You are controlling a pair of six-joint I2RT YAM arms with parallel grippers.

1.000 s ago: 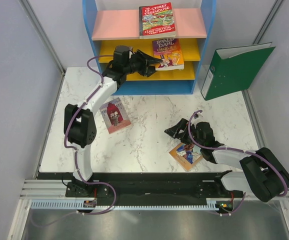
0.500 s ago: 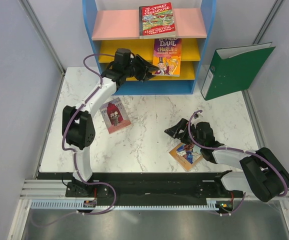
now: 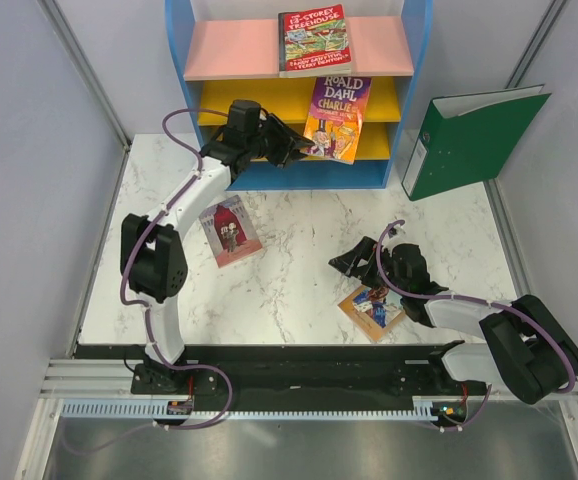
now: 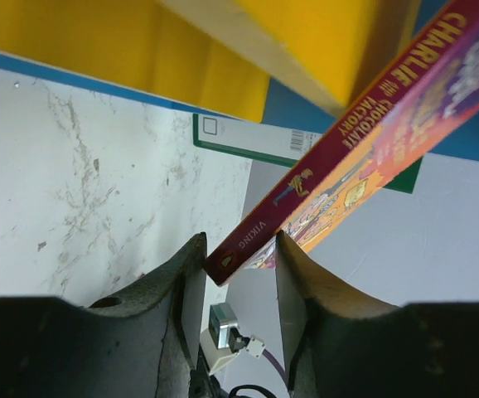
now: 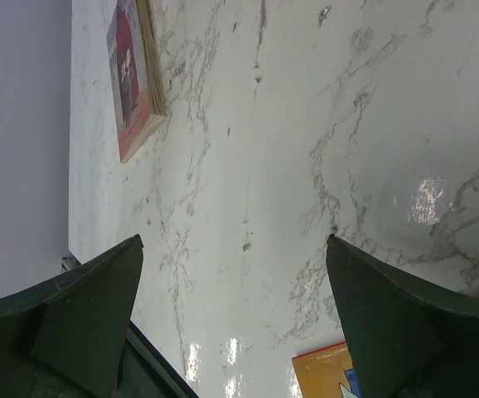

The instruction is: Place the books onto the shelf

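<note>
My left gripper [image 3: 307, 150] [image 4: 239, 249] is at the front of the blue-framed shelf [image 3: 234, 48], shut on the lower corner of a purple-orange "Charlie" book [image 3: 337, 118] [image 4: 372, 124]. That book hangs tilted against the yellow boards [image 4: 322, 41]. A red-green book [image 3: 315, 40] lies on the pink top board. On the table lie a maroon book [image 3: 230, 230] [image 5: 132, 75] and an orange illustrated book [image 3: 374, 308] [image 5: 331, 373]. My right gripper [image 3: 354, 262] [image 5: 235, 249] hovers open just behind the orange book, holding nothing.
A big green ring binder [image 3: 469, 140] [image 4: 248, 141] leans against the wall to the right of the shelf. Grey walls close in the marble table [image 3: 299, 250] on both sides.
The left gripper drew back slightly to the left and swung the Charlie book to a steep tilt. The right arm has not moved.
</note>
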